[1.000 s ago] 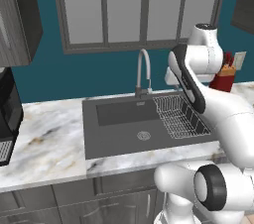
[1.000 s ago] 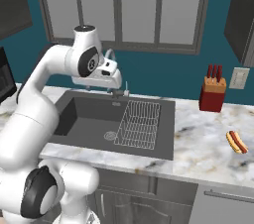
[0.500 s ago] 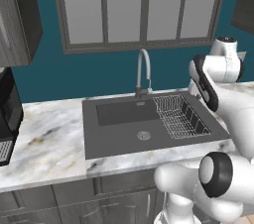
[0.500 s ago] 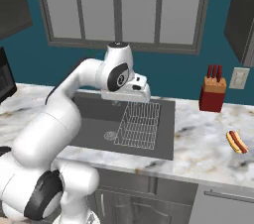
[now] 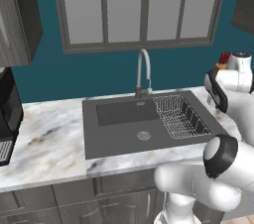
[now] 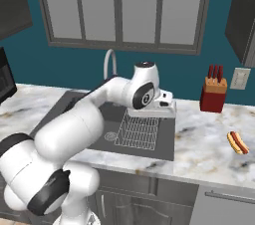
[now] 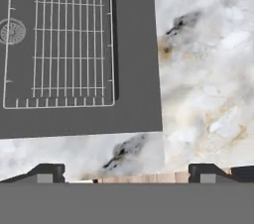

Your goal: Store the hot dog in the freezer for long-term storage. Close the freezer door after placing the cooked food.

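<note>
From the left base view, the arm rises at the lower right and bends over the right end of the marble table, beside the dark sink with its wire rack and curved faucet; the hand itself is hidden behind the arm's own links here. From the right base view, the hand hangs above the right rim of the sink, while the hot dog lies on the bare table near its right edge, well apart from the hand and in front of the red knife block. From the hand view, the hand looks straight down on the sink's right rim and the marble next to it, its two fingertips standing wide apart with nothing between them, so it is open and empty. The step in hand seems to be the reach toward the hot dog; the pick-up is not yet done. The next move calls for carrying the hand further toward the table's right edge, then lowering over the bun. No brand, label or writing can be read anywhere.
</note>
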Available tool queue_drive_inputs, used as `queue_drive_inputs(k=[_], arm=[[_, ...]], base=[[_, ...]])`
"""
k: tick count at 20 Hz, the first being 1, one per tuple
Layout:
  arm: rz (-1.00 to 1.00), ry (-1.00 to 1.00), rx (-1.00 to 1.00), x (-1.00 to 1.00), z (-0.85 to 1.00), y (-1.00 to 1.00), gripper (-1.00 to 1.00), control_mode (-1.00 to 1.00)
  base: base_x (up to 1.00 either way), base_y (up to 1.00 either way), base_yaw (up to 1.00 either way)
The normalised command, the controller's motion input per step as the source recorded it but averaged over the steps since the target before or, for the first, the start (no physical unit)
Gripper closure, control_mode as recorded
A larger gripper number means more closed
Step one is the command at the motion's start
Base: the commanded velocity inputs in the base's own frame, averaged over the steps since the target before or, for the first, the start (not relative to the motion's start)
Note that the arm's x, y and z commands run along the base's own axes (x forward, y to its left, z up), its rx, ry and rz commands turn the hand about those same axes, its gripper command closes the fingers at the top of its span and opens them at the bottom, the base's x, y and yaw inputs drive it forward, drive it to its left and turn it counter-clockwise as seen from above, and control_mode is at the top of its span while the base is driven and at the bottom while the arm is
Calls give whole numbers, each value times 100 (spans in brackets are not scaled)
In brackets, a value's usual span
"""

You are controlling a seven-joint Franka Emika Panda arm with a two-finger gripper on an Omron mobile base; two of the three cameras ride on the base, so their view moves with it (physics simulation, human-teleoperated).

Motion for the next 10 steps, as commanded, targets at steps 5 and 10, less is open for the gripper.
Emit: queue_drive_inputs(k=[5,10], arm=[[0,17,0,25,-30,-96,-100,-100],[2,12,0,38,-9,-76,-100,-100]], base=[[0,0,0],[0,0,0]])
